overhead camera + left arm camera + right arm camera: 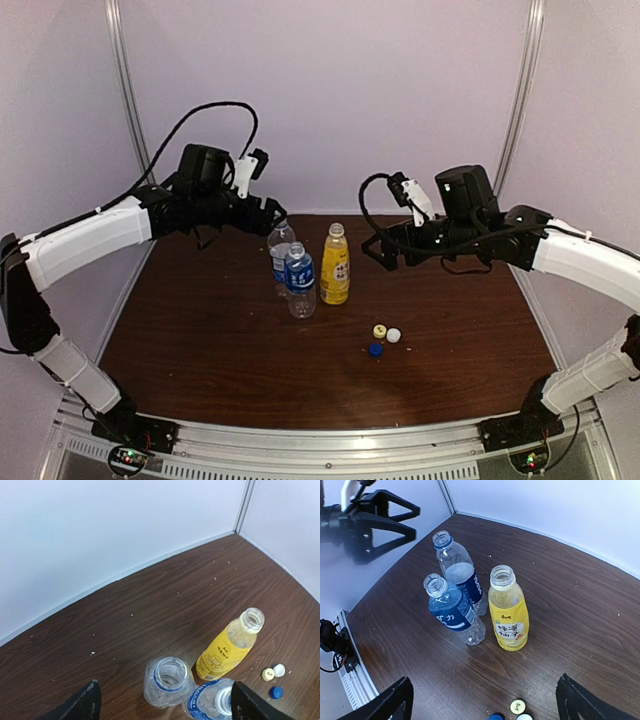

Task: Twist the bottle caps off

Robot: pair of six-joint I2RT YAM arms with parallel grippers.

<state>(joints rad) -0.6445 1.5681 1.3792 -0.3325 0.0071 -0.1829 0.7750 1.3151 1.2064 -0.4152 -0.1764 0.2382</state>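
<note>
Three uncapped bottles stand together mid-table: a yellow-orange bottle (pixel 335 268) (pixel 508 611) (pixel 226 652), a short clear bottle with a blue label (pixel 300 282) (pixel 453 611) (pixel 212 703), and behind it a taller clear bottle (pixel 281 245) (pixel 460 572) (pixel 169 681). The yellow cap (pixel 380 331) (pixel 518 707), white cap (pixel 393 336) (pixel 279 670) and blue cap (pixel 375 350) (pixel 275 692) lie loose on the table to the bottles' front right. My left gripper (pixel 272 216) (pixel 165 707) hovers open above the taller bottle, holding nothing. My right gripper (pixel 378 250) (pixel 487 710) is open and raised right of the yellow-orange bottle.
The brown table (pixel 200 340) is bounded by white walls at the back and both sides. The left arm's gripper also shows in the right wrist view (pixel 380 522), high at the upper left. A metal rail (pixel 320 440) runs along the near edge.
</note>
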